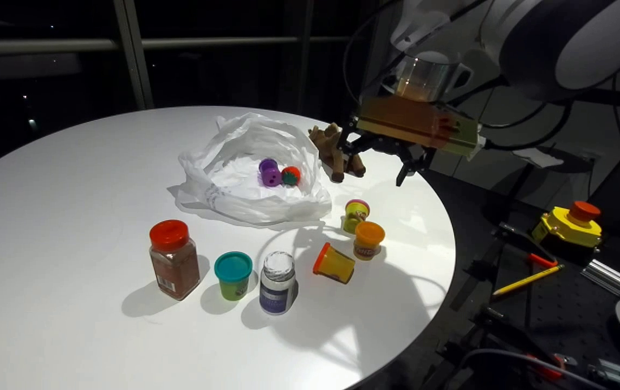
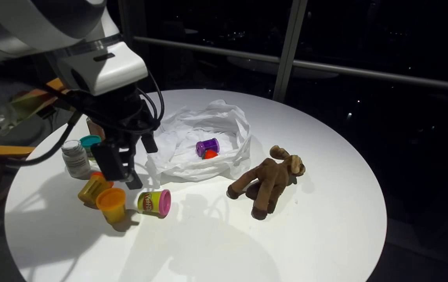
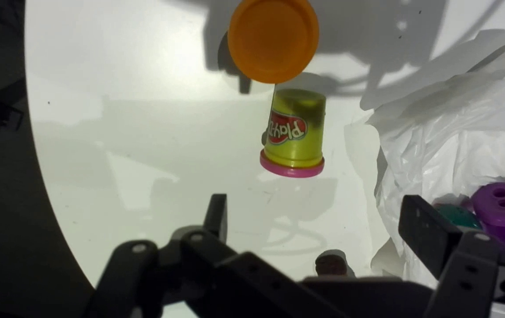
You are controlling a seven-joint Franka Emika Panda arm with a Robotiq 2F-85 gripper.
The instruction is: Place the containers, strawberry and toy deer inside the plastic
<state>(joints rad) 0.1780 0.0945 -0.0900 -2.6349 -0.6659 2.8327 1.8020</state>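
In an exterior view, the white-and-black robot arm (image 1: 537, 49) reaches in from the upper right and bends downward, its black end effector (image 1: 375, 165) hanging above the round white desk (image 1: 71, 189) with fingers spread wide. Inside the open, whitish translucent plastic bag (image 1: 250, 211), a purple spool-shaped container (image 1: 270, 174) lies beside the red strawberry with green leaves (image 1: 291, 175). In front of the bag stand a clear jar of brown contents with a red lid (image 1: 175, 265), a green tub with a teal lid (image 1: 233, 277) and a white-capped bottle with a dark label (image 1: 277, 287); a yellow tub with a red-orange lid (image 1: 337, 264) lies on its side near an upright orange-lidded tub (image 1: 368, 241). In an exterior view, the arm (image 2: 106, 66) slopes down from the upper left, fingers pointing at the desk; the brown plush toy deer (image 2: 269, 176) rests outside the bag, near it, and a pink-lidded yellow tub (image 2: 151, 202) lies on its side. In the wrist view, the end effector's fingers (image 3: 429, 229) stand far apart, gripping nothing; the pink-lidded yellow tub lies ahead of them, and one finger partly hides the strawberry.
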